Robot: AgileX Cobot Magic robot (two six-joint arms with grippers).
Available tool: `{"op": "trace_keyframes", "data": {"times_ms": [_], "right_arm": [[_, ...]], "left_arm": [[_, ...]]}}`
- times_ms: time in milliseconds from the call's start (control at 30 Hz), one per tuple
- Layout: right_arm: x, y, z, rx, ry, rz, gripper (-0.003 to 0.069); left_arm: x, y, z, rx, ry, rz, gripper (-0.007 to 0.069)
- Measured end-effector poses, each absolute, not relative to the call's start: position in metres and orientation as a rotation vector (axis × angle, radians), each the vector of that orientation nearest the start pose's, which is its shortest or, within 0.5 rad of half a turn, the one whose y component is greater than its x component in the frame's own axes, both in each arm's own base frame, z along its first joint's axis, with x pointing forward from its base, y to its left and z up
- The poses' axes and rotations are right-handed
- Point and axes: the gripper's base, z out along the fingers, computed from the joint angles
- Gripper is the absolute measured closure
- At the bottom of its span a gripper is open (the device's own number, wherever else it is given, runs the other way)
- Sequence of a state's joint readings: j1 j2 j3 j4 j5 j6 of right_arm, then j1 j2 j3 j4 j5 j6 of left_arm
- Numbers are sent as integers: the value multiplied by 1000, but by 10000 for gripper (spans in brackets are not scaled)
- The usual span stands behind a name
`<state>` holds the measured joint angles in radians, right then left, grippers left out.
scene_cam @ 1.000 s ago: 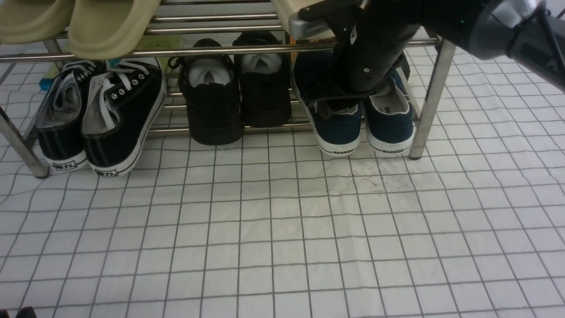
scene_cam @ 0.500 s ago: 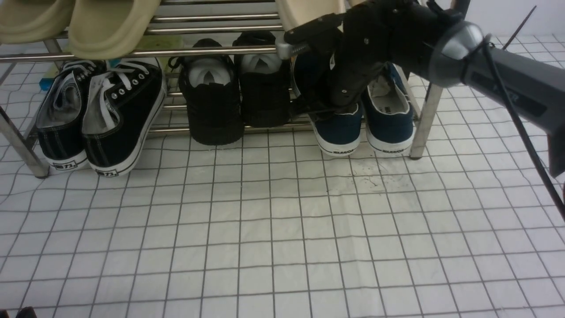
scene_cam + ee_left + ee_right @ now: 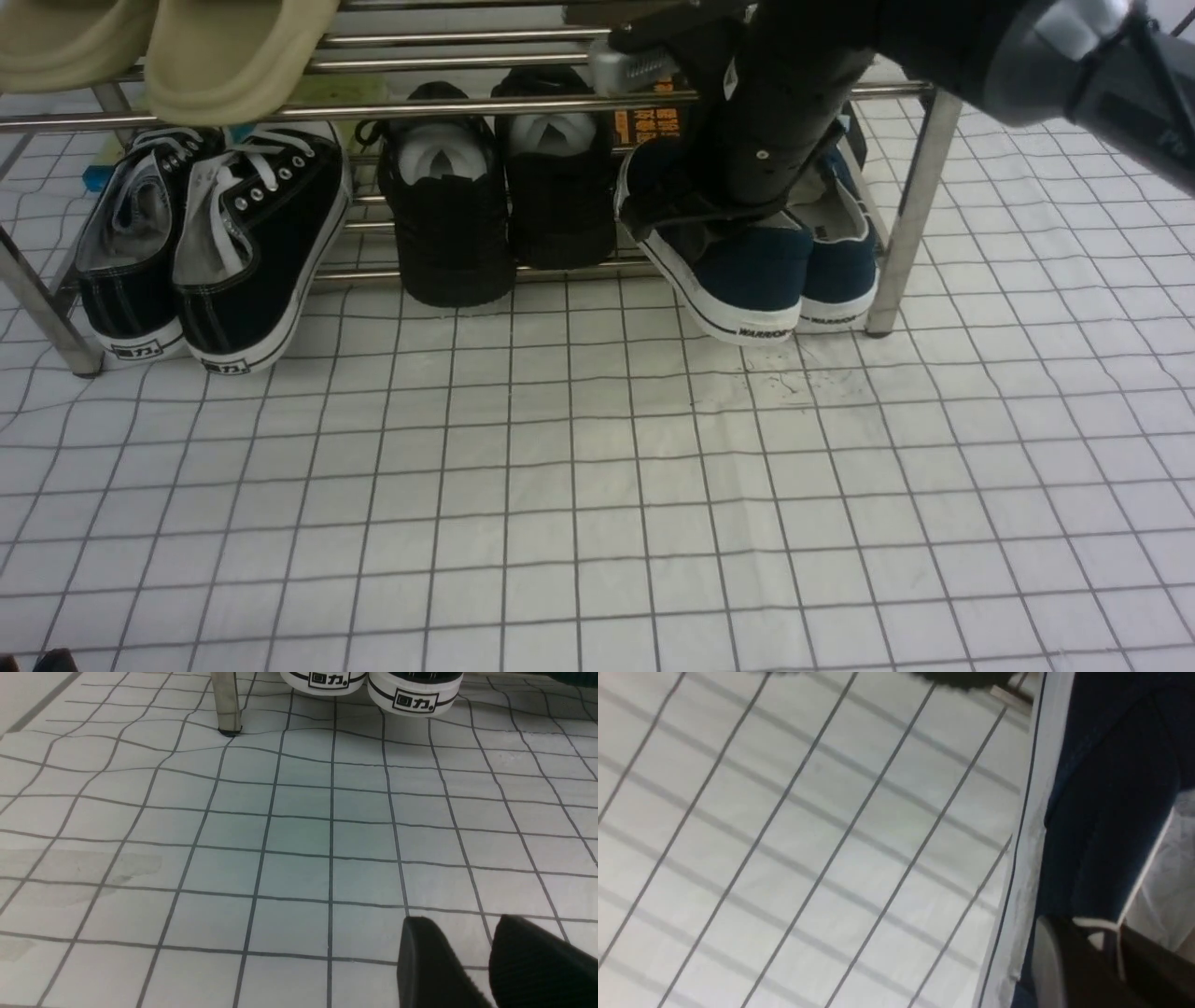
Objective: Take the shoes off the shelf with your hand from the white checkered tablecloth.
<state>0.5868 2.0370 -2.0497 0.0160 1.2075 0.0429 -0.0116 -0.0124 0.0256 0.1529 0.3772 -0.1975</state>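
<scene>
The navy-blue shoes sit at the right end of the shelf's (image 3: 910, 215) lower tier. The left shoe (image 3: 747, 271) is angled, with its heel out over the white checkered tablecloth (image 3: 597, 485) and lying across the front of the right shoe (image 3: 840, 271). My right gripper (image 3: 695, 219) reaches down into the left shoe and is shut on its white-trimmed collar. The right wrist view shows this gripper (image 3: 1115, 947) pinching the collar, with the navy side (image 3: 1101, 788) and cloth (image 3: 808, 835) beyond. My left gripper (image 3: 460, 933) hovers low over the cloth (image 3: 299, 835), slightly open and empty.
Black lace-up sneakers (image 3: 215, 243) and all-black shoes (image 3: 504, 205) stand on the lower tier to the left. Beige slippers (image 3: 224, 56) lie on the upper tier. The left wrist view shows the sneaker heels (image 3: 413, 695) and a rack leg (image 3: 226, 704).
My right gripper has closed on the left navy shoe. Its heel has swung right, in front of the other navy shoe. The other shoes on the lower tier have not moved.
</scene>
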Motion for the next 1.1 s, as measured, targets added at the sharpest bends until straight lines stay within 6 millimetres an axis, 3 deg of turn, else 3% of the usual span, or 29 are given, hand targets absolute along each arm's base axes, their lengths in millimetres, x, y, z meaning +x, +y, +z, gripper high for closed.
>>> {"op": "trace_keyframes", "data": {"times_ms": [167,300,500,600,667,767,900,1100], "right_arm": [[350,256,344,-776,2595,230,617],[338,259,350,-785,2587,243,617],[302,258,353,-750,2646,262,617],[272,255,344,-731,2717,250,617],[265,255,339,-718,2744,238,617],[249,254,314,-665,2832,185,617],[249,255,292,-585,2849,193,617],[270,264,271,-481,2715,177,617]], "left_arm": [[52,5,172,-83,1868,9,389],[52,5,172,-83,1868,9,389],[52,5,172,-83,1868,9,389],[52,5,172,-83,1868,9,389],[52,5,172,-83,1868,9,389],[52,5,172,-83,1868,9,389],[52,5,172,-84,1868,9,389],[52,5,172,-84,1868,9,389]]}}
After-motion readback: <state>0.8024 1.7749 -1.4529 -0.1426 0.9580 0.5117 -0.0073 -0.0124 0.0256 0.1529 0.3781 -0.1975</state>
